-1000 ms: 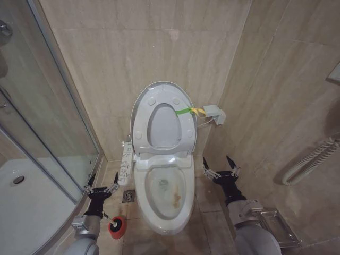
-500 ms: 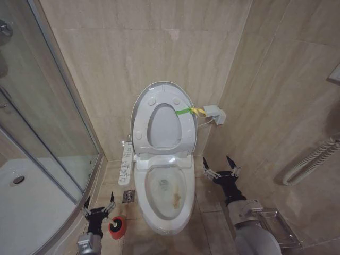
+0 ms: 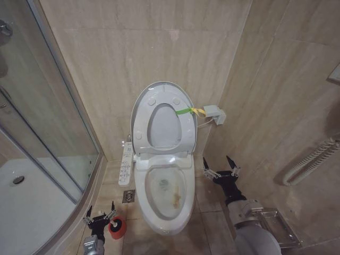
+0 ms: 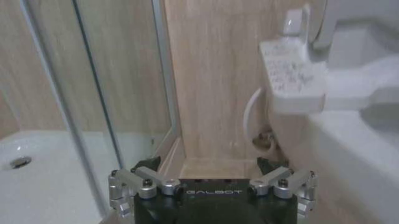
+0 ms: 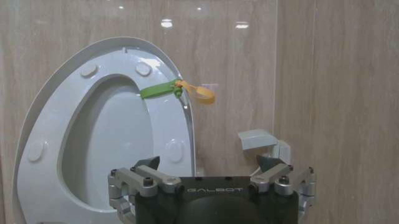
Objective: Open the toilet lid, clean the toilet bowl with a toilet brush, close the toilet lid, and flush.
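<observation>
The toilet lid [image 3: 162, 127] [image 5: 106, 140] stands upright against the wall, with a green-yellow strap [image 3: 189, 111] [image 5: 177, 89] at its edge. Below it, the toilet bowl [image 3: 159, 204] lies uncovered and shows brownish stains inside. The toilet brush's red cup holder [image 3: 118, 227] sits on the floor left of the bowl; I cannot make out the handle. My left gripper [image 3: 100, 212] [image 4: 209, 163] is open and low, just left of the red holder. On the right of the bowl, my right gripper [image 3: 219, 166] [image 5: 210, 163] hangs open, holding nothing.
A glass shower enclosure [image 3: 48, 133] with a white tray [image 3: 26, 207] fills the left side. A bidet control panel [image 3: 126, 162] [image 4: 293, 77] juts from the toilet's left, with a floor drain [image 3: 129, 196] below. A hose [image 3: 311, 162] and wire rack [image 3: 271, 220] are at the right wall.
My left gripper has drawn back and down toward the bottom of the head view, ending beside the red holder. The right arm and the lid have not moved.
</observation>
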Controlling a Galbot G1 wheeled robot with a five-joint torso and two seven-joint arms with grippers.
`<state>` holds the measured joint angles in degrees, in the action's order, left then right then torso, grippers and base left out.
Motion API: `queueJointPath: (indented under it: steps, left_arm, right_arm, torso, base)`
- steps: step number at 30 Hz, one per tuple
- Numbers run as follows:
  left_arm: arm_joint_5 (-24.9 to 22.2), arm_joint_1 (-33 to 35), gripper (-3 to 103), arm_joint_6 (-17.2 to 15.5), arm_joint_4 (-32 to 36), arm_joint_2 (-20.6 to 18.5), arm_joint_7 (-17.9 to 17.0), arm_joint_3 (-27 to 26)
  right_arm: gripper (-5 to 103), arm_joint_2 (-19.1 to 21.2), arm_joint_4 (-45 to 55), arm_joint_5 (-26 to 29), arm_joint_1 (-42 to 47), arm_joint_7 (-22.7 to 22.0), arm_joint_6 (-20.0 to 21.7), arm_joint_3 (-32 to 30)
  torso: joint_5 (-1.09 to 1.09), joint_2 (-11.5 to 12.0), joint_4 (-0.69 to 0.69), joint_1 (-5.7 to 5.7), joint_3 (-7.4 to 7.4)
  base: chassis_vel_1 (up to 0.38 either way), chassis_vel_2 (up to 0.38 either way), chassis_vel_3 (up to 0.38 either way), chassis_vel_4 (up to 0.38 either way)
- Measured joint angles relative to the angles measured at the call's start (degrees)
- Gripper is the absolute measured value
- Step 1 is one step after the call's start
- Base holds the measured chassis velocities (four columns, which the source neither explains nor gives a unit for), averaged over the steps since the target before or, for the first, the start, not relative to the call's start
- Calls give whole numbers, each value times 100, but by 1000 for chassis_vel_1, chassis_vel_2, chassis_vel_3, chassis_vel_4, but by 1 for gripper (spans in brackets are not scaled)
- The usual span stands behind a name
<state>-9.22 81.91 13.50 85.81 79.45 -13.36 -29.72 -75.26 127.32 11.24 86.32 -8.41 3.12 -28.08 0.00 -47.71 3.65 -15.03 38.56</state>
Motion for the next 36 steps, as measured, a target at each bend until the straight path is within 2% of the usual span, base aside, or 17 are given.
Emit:
queueJointPath:
  steps: [6, 14, 18, 21, 25, 31, 32, 36]
  left_arm:
    - [-22, -172, 100, 66, -505, -15, -12, 24]
    - [-65, -506, 100, 196, -1245, -70, 165, 55]
    - [-69, -733, 100, 387, -1671, -142, 357, 57]
    - [34, -937, 100, 687, -2086, -222, 663, 71]
    - [39, -1039, 99, 775, -2213, -246, 810, 78]
    - [54, -1060, 99, 814, -2263, -208, 840, 86]
    - [59, -1056, 92, 817, -2265, -187, 840, 86]
    - [80, -1011, 92, 819, -2243, -147, 829, 80]
  right_arm:
    - [100, 0, 0, 0, 0, 0, 0, 0]
    - [100, 0, 0, 0, 0, 0, 0, 0]
    - [100, 0, 0, 0, 0, 0, 0, 0]
    - [100, 0, 0, 0, 0, 0, 0, 0]
    - [100, 0, 0, 0, 0, 0, 0, 0]
    - [100, 0, 0, 0, 0, 0, 0, 0]
    - [100, 0, 0, 0, 0, 0, 0, 0]
    - [100, 0, 0, 0, 0, 0, 0, 0]
  torso:
    - [0, 0, -1, 0, 0]
    - [-1, 0, -1, 0, 0]
    - [0, 0, 0, 0, 0]
    - [-1, 0, -1, 0, 0]
    - [0, 0, 0, 0, 0]
    - [0, 0, 0, 0, 0]
    - [0, 0, 0, 0, 0]
    - [-1, 0, -1, 0, 0]
  base:
    - [0, 0, 0, 0]
    - [0, 0, 0, 0]
    - [0, 0, 0, 0]
    - [0, 0, 0, 0]
    - [0, 0, 0, 0]
    - [0, 0, 0, 0]
    - [0, 0, 0, 0]
    - [0, 0, 0, 0]
